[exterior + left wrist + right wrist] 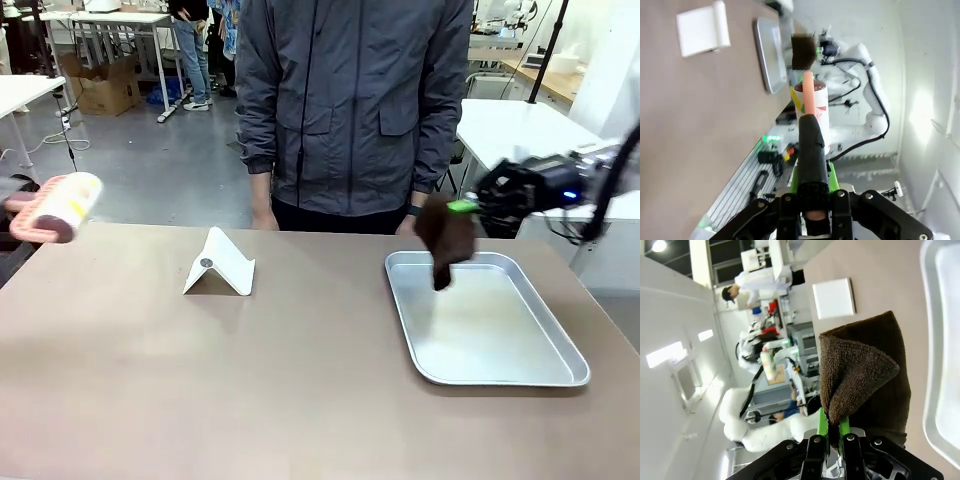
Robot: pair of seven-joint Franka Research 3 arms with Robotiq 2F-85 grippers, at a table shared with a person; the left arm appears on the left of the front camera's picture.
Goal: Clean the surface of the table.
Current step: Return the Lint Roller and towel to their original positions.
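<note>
Right claw (pixel 468 207): clamped on a brown cloth (pixel 444 238), which hangs down over the far left corner of the tray (pixel 560 345); in the right wrist view the green pads (pixel 823 426) pinch the cloth's folded edge.
Left claw (pixel 810 175): closed around the black handle of a lint roller (pixel 62 206), held in the air at the left edge of the bench, clear of the top.
Bench (pixel 200 380): wide brownish top across the whole foreground, bare in its near half.
Tray: silver, lying on the right side of the bench, nothing resting inside it.
Stand (pixel 221 263): small folded white piece, left of centre, well apart from the tray.
Person (pixel 350 100): standing at the far edge in a grey jacket, hands down by the bench edge.
Step in hand: as I judge it, both tools are picked up and raised; wiping has not yet begun.
Next move: probably bring the cloth off the tray and down flat onto bare bench, then sweep, steering round the stand.
</note>
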